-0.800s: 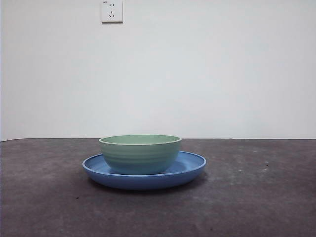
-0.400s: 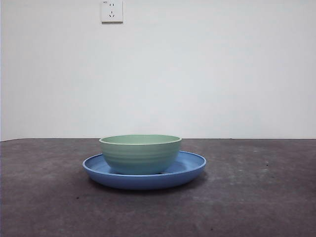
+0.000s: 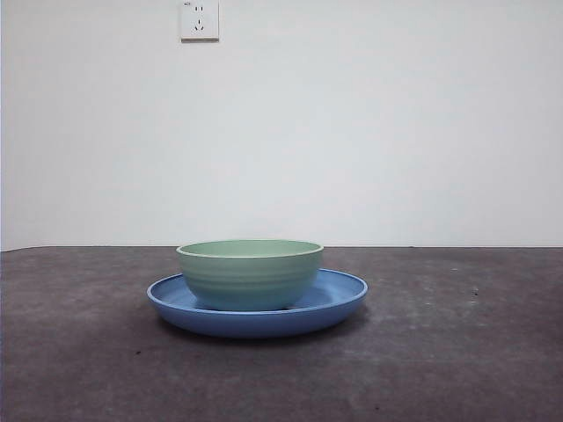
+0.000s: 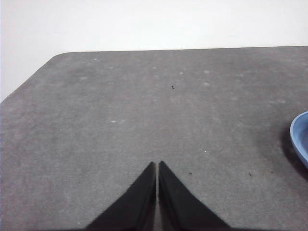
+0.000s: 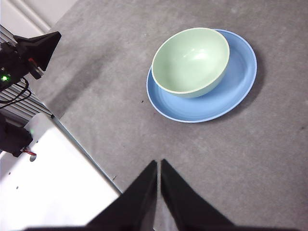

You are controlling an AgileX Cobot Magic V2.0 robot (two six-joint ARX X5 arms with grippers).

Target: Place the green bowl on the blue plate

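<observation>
The green bowl (image 3: 250, 274) stands upright on the blue plate (image 3: 339, 297) in the middle of the table, a little left of the plate's centre. The right wrist view shows the bowl (image 5: 191, 61) empty, resting inside the plate (image 5: 235, 86). My right gripper (image 5: 158, 164) is shut and empty, held high and well back from the plate. My left gripper (image 4: 157, 166) is shut and empty over bare table, with only the plate's edge (image 4: 299, 140) at the side of its view. Neither arm shows in the front view.
The dark grey table (image 3: 457, 352) runs to a white wall with a socket (image 3: 200, 19). In the right wrist view the table's edge, a white surface (image 5: 53, 183) and black equipment (image 5: 29, 53) lie to one side.
</observation>
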